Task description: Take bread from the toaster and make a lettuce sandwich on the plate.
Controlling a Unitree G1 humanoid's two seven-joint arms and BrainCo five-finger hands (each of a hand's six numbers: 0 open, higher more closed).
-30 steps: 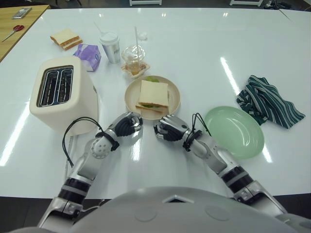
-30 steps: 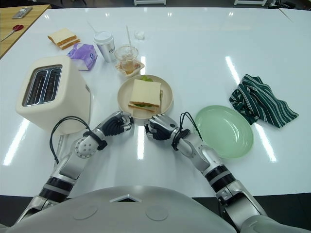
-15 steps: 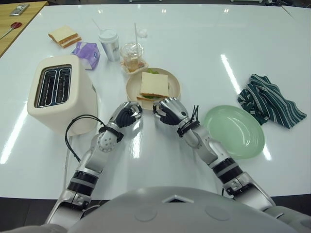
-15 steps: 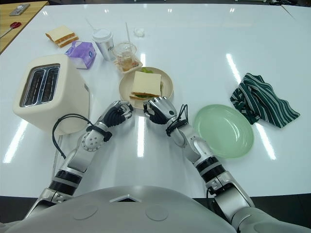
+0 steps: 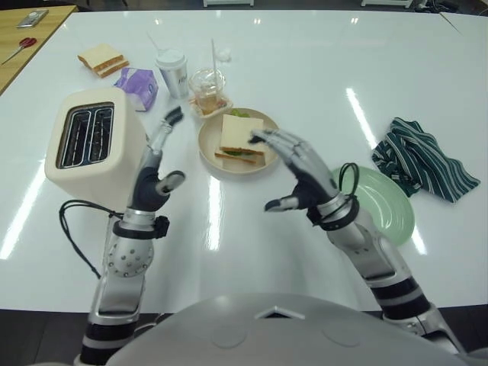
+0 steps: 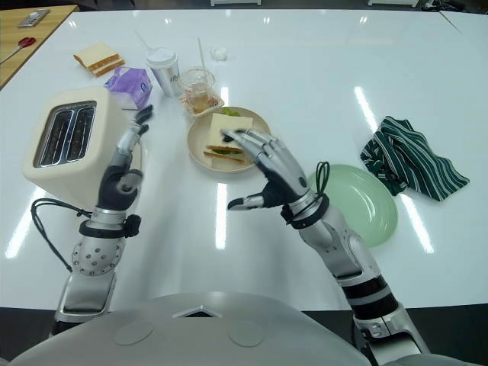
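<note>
Though flat on plate (image 5: 206,142), sandwich (image 5: 242,133) askew

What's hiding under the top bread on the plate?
Green lettuce peeks out at the edges, with a second slice beneath, all on the plate. The top bread covers the middle, so the rest of the filling cannot be seen.

We see the table (image 5: 305,61) as a glossy white surf. w/ lamp glare. The toaster (image 5: 84,137) looks like smooth cream plastic, semi-matt. The sandwich plate (image 5: 210,150) is matt beige; the green plate (image 5: 390,207) is shinier. The striped cloth (image 5: 423,156) is soft woven fabric. The left hand (image 5: 152,181) & right hand (image 5: 303,174) show silver metal-look shells w/ dark matt parts. The side desk (image 5: 23,47) is wood.
</note>
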